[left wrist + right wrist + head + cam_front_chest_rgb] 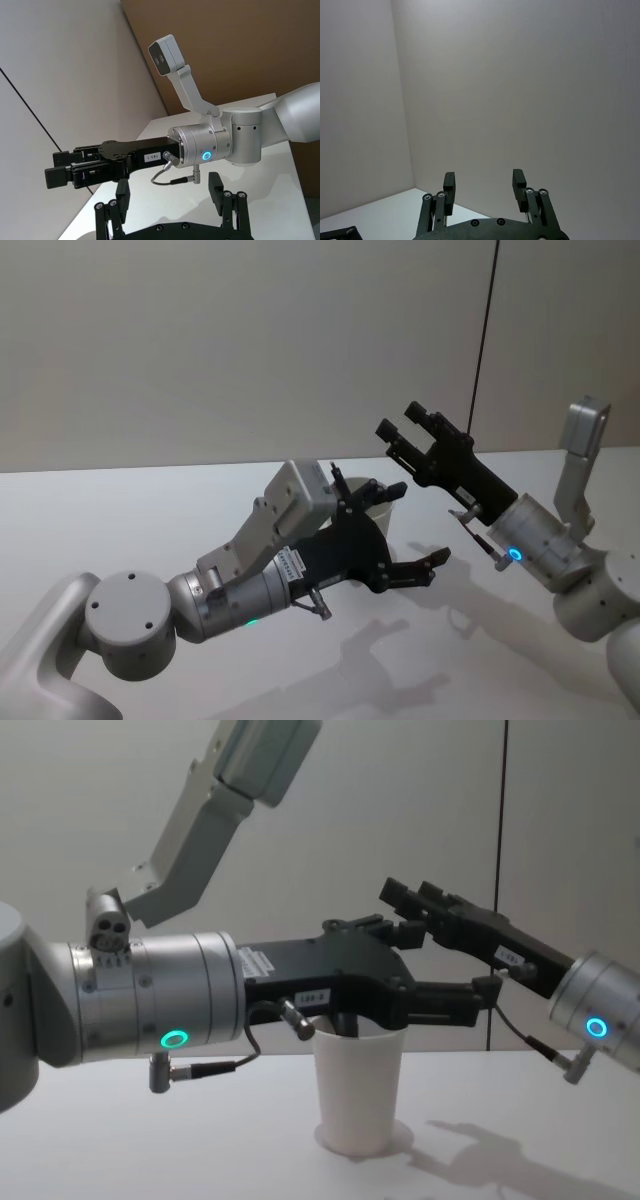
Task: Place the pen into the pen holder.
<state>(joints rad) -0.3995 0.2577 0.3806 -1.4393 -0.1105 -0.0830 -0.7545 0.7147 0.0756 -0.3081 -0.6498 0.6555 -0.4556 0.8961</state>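
The pen holder (358,1092) is a white paper cup standing upright on the table, and its rim (388,504) peeks out behind my left gripper. A slim dark stick that looks like the pen (337,480) stands in the cup against its rim (345,1023), mostly hidden. My left gripper (418,525) hovers just above the cup (458,963), open and empty, as its own view (169,190) confirms. My right gripper (405,422) is raised higher, beyond and to the right of the cup (410,895), also open and empty (484,182).
The white table (150,520) runs back to a plain wall. A thin dark seam runs down the wall behind the right arm. The right arm's wrist camera (166,54) sticks up on its bracket.
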